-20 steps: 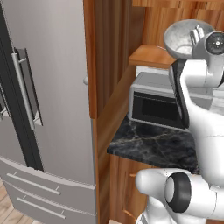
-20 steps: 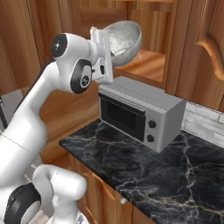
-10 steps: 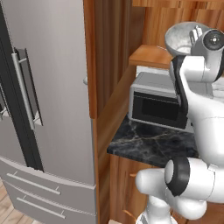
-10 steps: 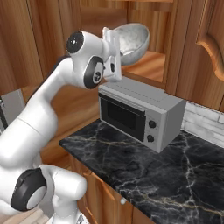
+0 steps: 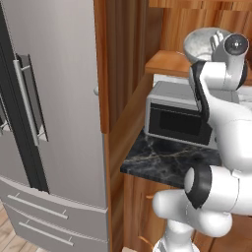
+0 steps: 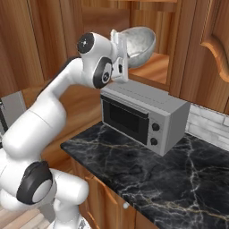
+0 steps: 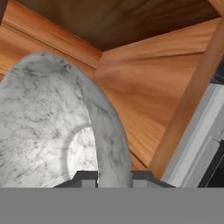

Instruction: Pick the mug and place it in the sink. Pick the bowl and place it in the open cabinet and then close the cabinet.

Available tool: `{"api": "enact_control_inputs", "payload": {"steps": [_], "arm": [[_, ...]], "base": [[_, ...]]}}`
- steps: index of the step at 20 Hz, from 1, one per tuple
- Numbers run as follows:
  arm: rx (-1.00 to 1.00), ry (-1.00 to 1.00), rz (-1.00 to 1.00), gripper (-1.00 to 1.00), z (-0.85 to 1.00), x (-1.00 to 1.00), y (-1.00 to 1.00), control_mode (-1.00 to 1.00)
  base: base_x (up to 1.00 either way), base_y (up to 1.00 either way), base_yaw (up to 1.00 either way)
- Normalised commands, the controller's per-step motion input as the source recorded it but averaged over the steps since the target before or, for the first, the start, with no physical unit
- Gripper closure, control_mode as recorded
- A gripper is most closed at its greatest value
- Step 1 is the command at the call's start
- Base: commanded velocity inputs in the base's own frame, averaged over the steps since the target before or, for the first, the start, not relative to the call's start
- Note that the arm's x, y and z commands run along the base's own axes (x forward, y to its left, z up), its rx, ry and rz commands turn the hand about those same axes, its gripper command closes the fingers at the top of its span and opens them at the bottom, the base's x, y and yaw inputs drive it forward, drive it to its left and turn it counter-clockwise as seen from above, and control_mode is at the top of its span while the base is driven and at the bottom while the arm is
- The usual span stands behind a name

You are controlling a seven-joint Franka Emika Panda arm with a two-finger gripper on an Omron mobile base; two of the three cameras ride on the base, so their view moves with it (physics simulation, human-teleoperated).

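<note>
A tall brushed-steel refrigerator with long vertical handles and two bottom drawers stands at the left of the left base view, walled off by a warm brown wooden side panel. Beside it runs a black marble countertop with pale veins, set over brown wooden lower cabinets. On the counter, against the back wall, sits a boxy grey microwave oven with a dark glass door and two round knobs at its right end; no lettering can be read on it or on any other surface. Above the microwave opens the warm brown wooden upper cabinet, its shelf bare. The white arm reaches up to that opening, and its two-finger gripper is clamped on the rim of the light grey-white marbled round bowl, one dark tip on each side of the rim wall in the hand view. The bowl is held tilted on its edge, in the air just above the cabinet shelf and over the microwave's top.
</note>
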Motion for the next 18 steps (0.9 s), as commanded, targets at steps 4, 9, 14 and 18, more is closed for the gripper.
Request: {"api": "enact_control_inputs", "payload": {"steps": [4,9,14,18], "arm": [[0.00,0.00,0.00,1.00,-0.18,0.44,-0.04,-1.00],[0.00,0.00,0.00,1.00,-0.06,0.47,-0.16,-1.00],[0.00,0.00,0.00,1.00,0.00,0.47,-0.21,-1.00],[0.03,0.00,-0.01,1.00,-0.23,0.13,-0.08,-1.00]], "base": [[0.00,0.00,0.00],[0.00,0.00,0.00],[0.00,0.00,0.00],[0.00,0.00,0.00]]}}
